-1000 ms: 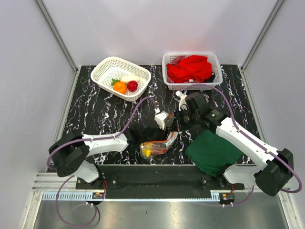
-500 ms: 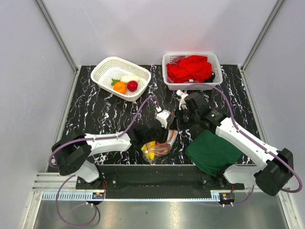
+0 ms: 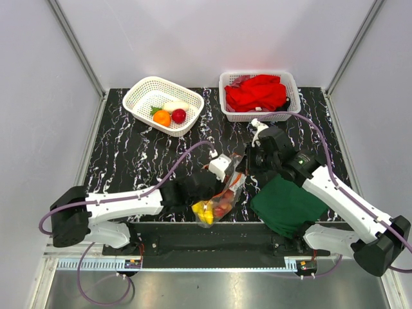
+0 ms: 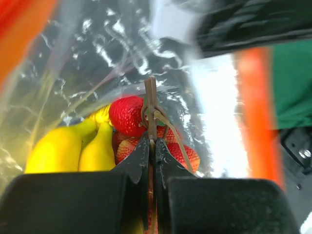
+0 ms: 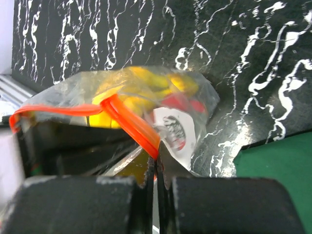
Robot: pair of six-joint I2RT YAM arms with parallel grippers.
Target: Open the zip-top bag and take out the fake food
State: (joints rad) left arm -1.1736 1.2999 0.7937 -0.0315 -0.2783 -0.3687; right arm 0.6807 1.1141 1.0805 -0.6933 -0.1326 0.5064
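Left end effector (image 4: 152, 146) gripping fake food (image 4: 126, 114), right end effector (image 5: 156, 163) gripping zip-top bag (image 5: 195, 90)

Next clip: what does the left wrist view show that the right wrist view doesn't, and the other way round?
Left wrist only: the left gripper, shut on the brown stem of the red bunch. Right wrist only: the right gripper, shut on the orange-red zip strip, and the marbled table. Both: the zip-top bag, its yellow and red fake food, the green cloth.
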